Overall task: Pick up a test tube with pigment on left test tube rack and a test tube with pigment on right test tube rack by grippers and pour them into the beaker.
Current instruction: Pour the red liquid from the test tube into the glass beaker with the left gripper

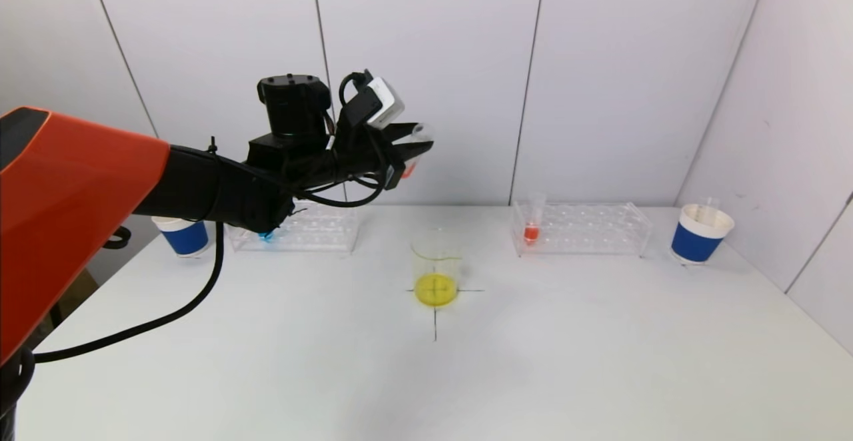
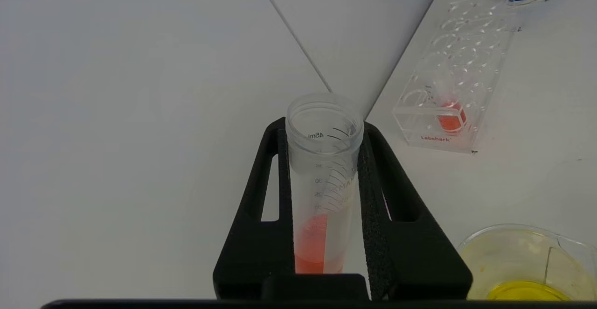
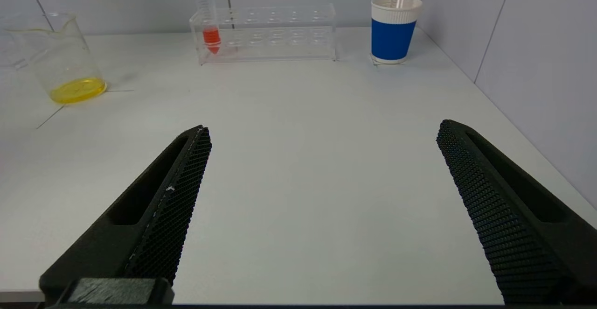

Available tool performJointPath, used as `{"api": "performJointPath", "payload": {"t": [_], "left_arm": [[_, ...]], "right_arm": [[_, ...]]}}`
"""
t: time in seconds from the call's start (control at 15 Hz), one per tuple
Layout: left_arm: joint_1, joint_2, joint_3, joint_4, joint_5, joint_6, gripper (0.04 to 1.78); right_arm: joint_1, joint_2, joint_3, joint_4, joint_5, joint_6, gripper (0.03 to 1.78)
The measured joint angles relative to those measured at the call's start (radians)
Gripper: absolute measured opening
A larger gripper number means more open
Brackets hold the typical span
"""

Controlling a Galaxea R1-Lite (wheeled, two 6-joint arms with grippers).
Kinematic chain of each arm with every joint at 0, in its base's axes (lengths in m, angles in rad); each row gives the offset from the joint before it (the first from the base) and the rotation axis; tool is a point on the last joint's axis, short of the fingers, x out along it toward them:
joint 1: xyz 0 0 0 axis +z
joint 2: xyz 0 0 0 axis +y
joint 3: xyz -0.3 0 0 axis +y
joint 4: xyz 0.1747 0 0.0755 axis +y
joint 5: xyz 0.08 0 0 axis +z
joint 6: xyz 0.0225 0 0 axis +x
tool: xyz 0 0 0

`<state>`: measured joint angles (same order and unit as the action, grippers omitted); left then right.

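Note:
My left gripper (image 1: 408, 151) is raised high above the table, behind and left of the beaker (image 1: 436, 273), which holds yellow liquid. It is shut on a clear test tube (image 2: 322, 183) with orange-red pigment in its bottom. The tube lies tilted, its open mouth pointing away from the wrist. The left rack (image 1: 320, 231) sits partly behind the arm, with a blue spot (image 1: 268, 236) at its near end. The right rack (image 1: 586, 228) holds a tube with red pigment (image 1: 532, 224). My right gripper (image 3: 322, 131) is open and empty, well above the table's front right.
A blue and white paper cup (image 1: 183, 236) stands left of the left rack, and another (image 1: 700, 233) stands right of the right rack with a stirrer in it. A black cross is marked under the beaker. The walls close in at the back and right.

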<state>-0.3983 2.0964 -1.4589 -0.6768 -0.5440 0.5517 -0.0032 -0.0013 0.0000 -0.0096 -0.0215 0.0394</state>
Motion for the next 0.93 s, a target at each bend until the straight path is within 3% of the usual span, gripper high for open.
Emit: {"api": "performJointPath", "payload": {"t": [0.53, 0.93], "left_arm": [[0.030, 0.027, 0.007, 0.004, -0.231, 0.310, 0.43], [0.034, 0.024, 0.052, 0.011, -0.296, 0.510, 0.43]], "right_arm": [[0.000, 0.000, 0.000, 0.000, 0.000, 0.000, 1.76], [0.000, 0.000, 0.000, 0.000, 0.000, 0.000, 1.76]]}}
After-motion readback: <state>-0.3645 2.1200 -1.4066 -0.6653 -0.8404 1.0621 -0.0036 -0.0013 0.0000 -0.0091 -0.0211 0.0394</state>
